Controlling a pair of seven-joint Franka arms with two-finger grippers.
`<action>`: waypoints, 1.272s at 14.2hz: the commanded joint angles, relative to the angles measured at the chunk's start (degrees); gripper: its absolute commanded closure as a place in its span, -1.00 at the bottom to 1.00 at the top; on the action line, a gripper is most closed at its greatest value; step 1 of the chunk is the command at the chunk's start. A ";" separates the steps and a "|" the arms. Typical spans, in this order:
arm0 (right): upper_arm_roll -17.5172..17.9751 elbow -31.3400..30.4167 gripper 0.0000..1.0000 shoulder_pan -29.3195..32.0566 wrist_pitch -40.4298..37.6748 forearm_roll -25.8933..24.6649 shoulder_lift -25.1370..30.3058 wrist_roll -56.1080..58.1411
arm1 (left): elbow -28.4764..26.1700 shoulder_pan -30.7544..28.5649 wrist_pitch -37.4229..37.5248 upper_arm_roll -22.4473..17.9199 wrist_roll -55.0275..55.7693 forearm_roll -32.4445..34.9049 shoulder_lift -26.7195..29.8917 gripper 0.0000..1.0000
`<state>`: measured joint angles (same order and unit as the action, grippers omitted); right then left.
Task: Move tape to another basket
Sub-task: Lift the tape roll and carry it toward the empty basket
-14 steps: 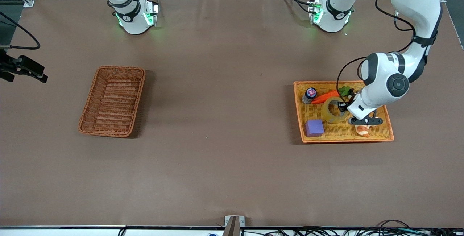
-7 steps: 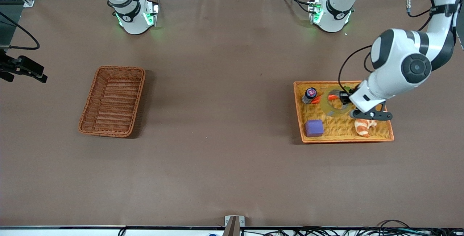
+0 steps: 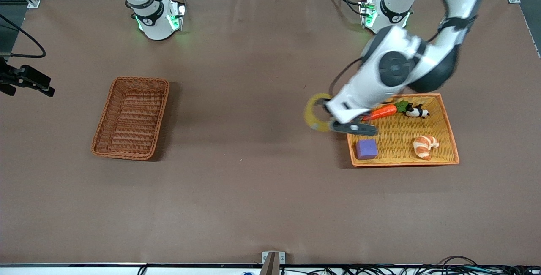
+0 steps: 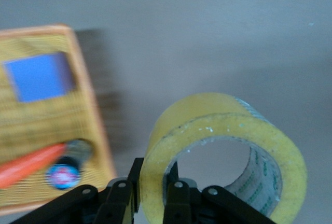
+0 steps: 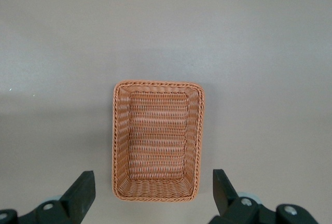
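Observation:
The tape (image 3: 308,116) is a yellowish translucent ring held up in my left gripper (image 3: 329,114). It hangs over the bare table, just past the orange tray's (image 3: 401,163) edge toward the right arm's end. In the left wrist view the gripper (image 4: 153,182) is shut on the wall of the tape (image 4: 223,146), one finger inside the hole and one outside. The reddish-brown wicker basket (image 3: 131,116) stands empty toward the right arm's end. In the right wrist view my right gripper (image 5: 153,200) is open, high over the basket (image 5: 158,141). It shows in the front view.
The orange tray holds a purple cube (image 3: 366,148), a croissant (image 3: 424,146), a carrot (image 3: 380,112) and a small panda figure (image 3: 416,111). A small bottle (image 4: 67,169) in the tray shows only in the left wrist view. My black right gripper sticks in at the table's edge.
My left gripper has lifted the tape out of the orange tray and carried it toward the right arm's end, past the tray's edge. The basket and the right arm have not moved.

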<state>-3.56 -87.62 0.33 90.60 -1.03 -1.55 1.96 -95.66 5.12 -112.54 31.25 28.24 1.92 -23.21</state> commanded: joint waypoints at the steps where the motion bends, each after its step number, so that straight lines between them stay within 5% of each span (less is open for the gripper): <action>1: 0.05 -0.62 -1.00 0.19 0.37 0.51 0.67 0.41 | 10.82 8.91 1.54 0.39 11.09 5.97 -12.09 0.86; 3: 0.13 -0.62 -1.00 0.19 0.37 0.51 0.49 0.41 | 18.18 15.33 1.18 -0.13 15.77 7.92 -19.82 0.83; 5: 0.13 -0.62 -1.00 0.19 0.63 0.68 0.32 0.41 | 24.61 22.79 0.66 -5.38 19.38 7.84 -25.47 0.77; 7: 0.13 -0.71 -1.00 0.02 1.42 0.68 0.06 0.32 | 25.52 29.05 -3.01 -11.54 19.31 7.75 -27.24 0.70; 10: 0.13 -0.62 -1.00 -0.16 1.60 0.95 -0.21 0.06 | 25.96 30.56 -9.69 -12.35 19.04 7.66 -31.19 0.57; 11: 0.13 -0.62 -1.00 -0.16 1.69 0.95 -0.21 -0.03 | 25.96 30.65 -10.24 -12.44 19.04 7.66 -31.81 0.42; 13: 0.22 -0.62 -1.00 -0.33 1.95 0.95 -0.73 0.06 | 25.61 30.48 -9.89 -12.18 20.27 6.18 -30.85 -0.44; 15: 0.66 -0.44 -1.00 -0.68 3.88 1.03 -2.40 -0.03 | 25.17 28.73 -9.19 -12.09 20.71 3.46 -28.31 -0.90; 18: 1.63 -0.70 -1.00 -3.31 7.21 4.01 -4.95 -0.29 | 23.23 25.21 0.27 -11.92 18.27 3.18 -21.29 -1.00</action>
<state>-2.23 -88.03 -0.99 95.85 1.03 -5.07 1.96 -70.13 32.53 -118.23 19.21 48.13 6.26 -50.27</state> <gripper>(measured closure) 0.000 0.159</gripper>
